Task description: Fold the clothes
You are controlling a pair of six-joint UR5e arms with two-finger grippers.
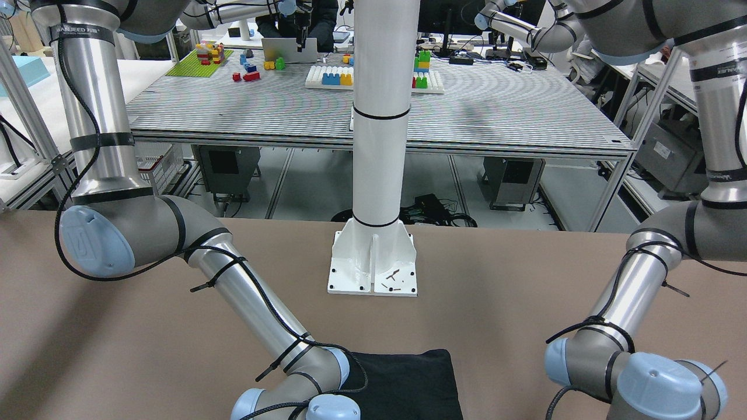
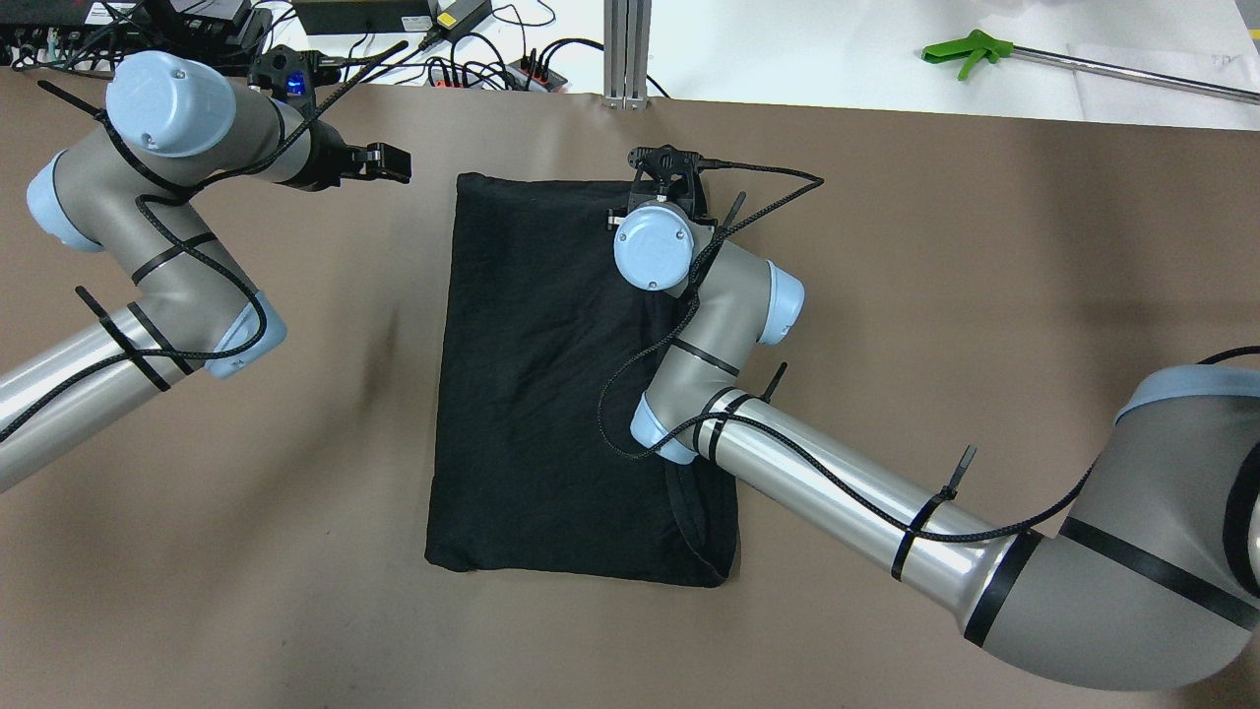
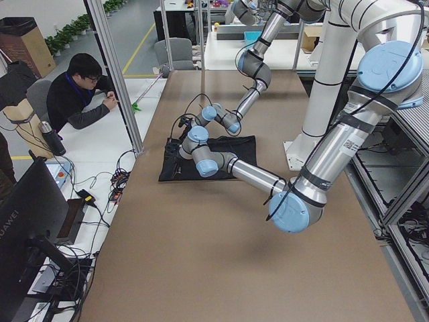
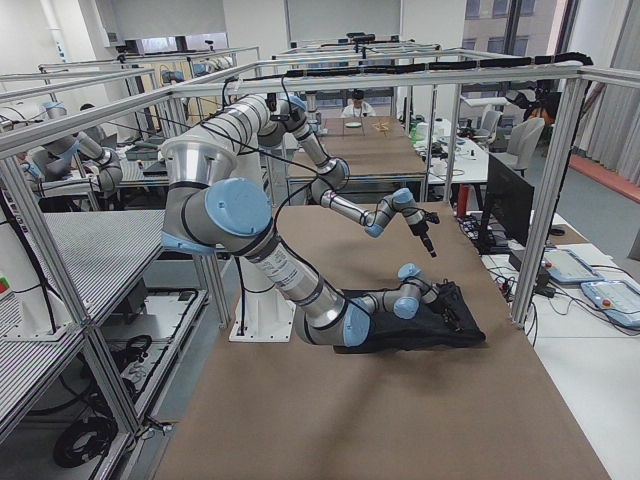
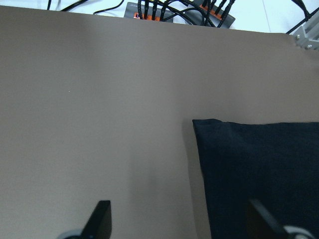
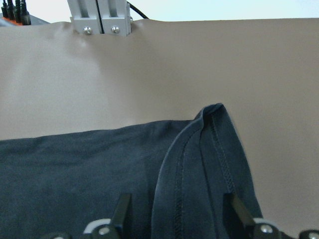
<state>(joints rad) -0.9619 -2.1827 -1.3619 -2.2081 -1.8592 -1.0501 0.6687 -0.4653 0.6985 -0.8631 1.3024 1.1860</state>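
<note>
Black matte cloth, limp and light by the look: the clothes (image 2: 551,394) lie flat and layered on the smooth brown bench (image 2: 935,246), just short of the aluminium post (image 2: 627,49). They are best pinched at the hemmed corner nearest the post, where the right tool (image 6: 179,211) hangs part open. The left tool (image 5: 179,219), wide and empty, hangs left of the post.

Fingers apart, the right gripper (image 6: 179,215) flanks a stitched, folded-over corner of the black garment (image 6: 75,169) on the brown table (image 6: 209,59).
</note>
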